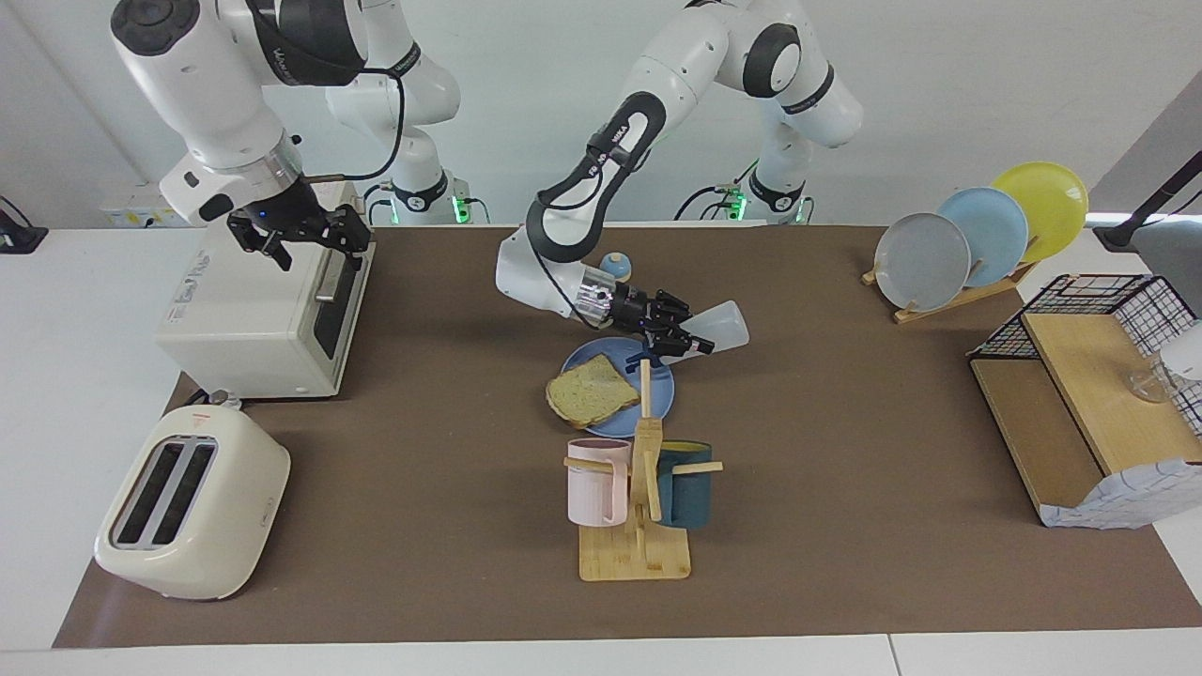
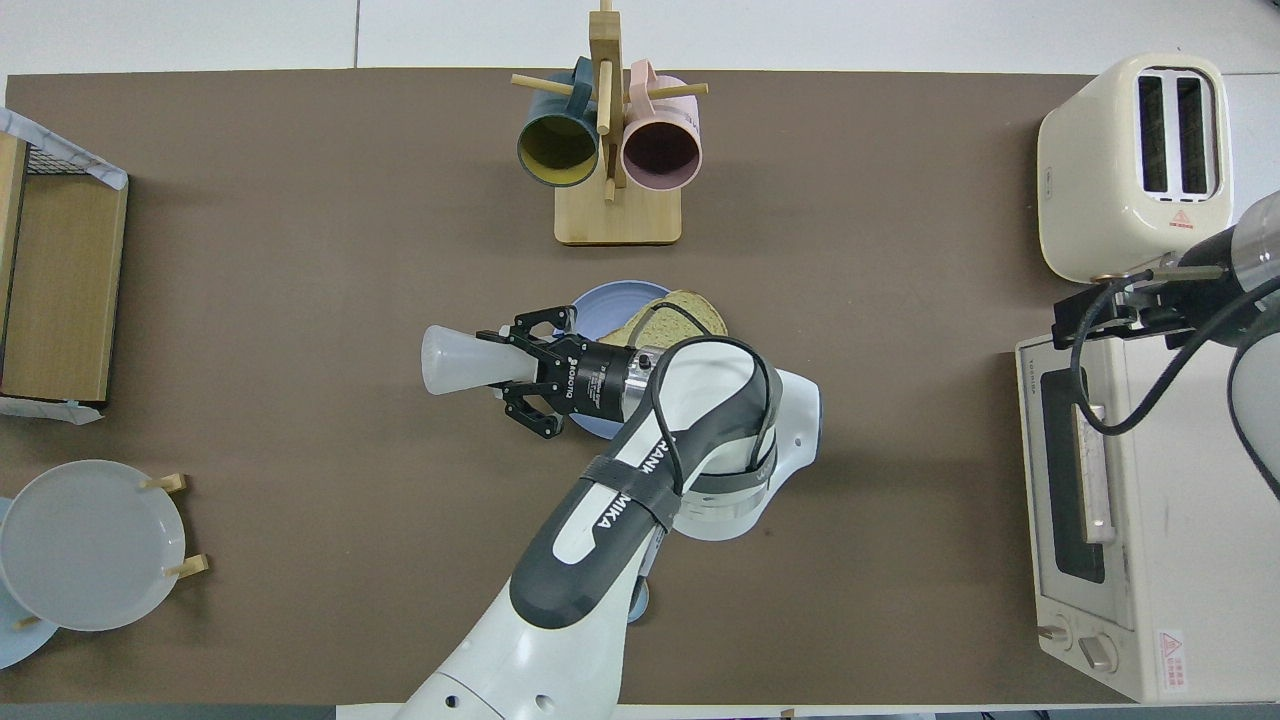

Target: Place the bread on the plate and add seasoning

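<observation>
Left gripper [image 1: 678, 336] lies almost level over the plate [image 1: 575, 359] edge — fingers clamped on the seasoning [image 1: 718, 329]; right gripper [image 1: 299, 235], fingers apart, waits over the toaster oven [image 1: 246, 319].

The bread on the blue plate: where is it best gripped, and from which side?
Grip the bread by the crust corner that overhangs the plate rim toward the right arm's end, from that end; it lies flat, so only there can a finger probably get under. The left gripper holds the seasoning over the plate's edge; the right gripper waits over the toaster oven.
</observation>
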### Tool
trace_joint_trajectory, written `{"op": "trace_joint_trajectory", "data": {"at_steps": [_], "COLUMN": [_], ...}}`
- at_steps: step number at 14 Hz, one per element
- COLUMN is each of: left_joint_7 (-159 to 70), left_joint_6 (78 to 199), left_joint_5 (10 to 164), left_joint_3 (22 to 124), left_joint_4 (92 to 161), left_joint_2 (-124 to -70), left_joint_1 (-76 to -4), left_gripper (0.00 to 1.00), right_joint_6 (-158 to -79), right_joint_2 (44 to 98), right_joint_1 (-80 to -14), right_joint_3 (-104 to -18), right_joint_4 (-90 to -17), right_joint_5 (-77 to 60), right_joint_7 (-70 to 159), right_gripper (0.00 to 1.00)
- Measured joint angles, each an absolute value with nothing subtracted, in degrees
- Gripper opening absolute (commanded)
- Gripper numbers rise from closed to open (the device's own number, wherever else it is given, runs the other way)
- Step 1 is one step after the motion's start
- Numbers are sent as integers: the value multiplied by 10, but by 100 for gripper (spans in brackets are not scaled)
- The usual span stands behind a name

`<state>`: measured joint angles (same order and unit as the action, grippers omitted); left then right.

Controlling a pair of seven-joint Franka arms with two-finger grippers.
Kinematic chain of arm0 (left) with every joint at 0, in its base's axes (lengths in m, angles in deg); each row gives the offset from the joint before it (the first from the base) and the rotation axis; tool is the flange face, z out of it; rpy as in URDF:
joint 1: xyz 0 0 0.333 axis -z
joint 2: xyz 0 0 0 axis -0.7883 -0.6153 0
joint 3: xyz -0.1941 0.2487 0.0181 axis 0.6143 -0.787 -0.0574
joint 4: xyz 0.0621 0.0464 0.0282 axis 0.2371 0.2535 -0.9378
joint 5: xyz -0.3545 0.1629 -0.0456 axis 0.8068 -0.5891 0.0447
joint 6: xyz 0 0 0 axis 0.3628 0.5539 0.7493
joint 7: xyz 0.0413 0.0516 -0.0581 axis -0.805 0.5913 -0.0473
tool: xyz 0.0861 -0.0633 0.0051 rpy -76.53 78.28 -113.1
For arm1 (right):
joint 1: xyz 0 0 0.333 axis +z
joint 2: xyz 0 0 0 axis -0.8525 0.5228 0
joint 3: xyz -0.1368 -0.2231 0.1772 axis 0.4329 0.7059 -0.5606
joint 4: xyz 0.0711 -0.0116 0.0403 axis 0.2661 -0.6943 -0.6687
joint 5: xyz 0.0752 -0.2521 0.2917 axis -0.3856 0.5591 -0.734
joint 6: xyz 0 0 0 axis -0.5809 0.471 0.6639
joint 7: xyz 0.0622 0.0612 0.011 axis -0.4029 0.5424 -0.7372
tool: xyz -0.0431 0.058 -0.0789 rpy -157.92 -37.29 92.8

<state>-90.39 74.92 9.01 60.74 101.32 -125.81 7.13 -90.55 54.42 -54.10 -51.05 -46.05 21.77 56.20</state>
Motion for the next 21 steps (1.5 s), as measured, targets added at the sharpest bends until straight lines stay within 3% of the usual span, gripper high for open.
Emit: {"op": "trace_joint_trajectory", "data": {"at_steps": [6,15,21], "left_joint_7": [-904,-904,-904], "left_joint_6": [773,755,775], "left_joint_5": [53,59,57], "left_joint_3": [606,611,606], "left_joint_4": [1013,1001,1001], "left_joint_2": [-1275,-1276,-1279], "left_joint_1": [28,88,36], "left_gripper": [0,0,0], "right_joint_6": [-905,-905,-905], "right_joint_2": [544,544,544], "right_joint_1": [-541,-541,-541], "right_joint_3": [-511,-511,-511], "right_joint_4": [-460,-460,-460], "right_joint_5": [218,218,218], "right_joint_7": [562,562,562], "right_gripper": [100,100,100]}}
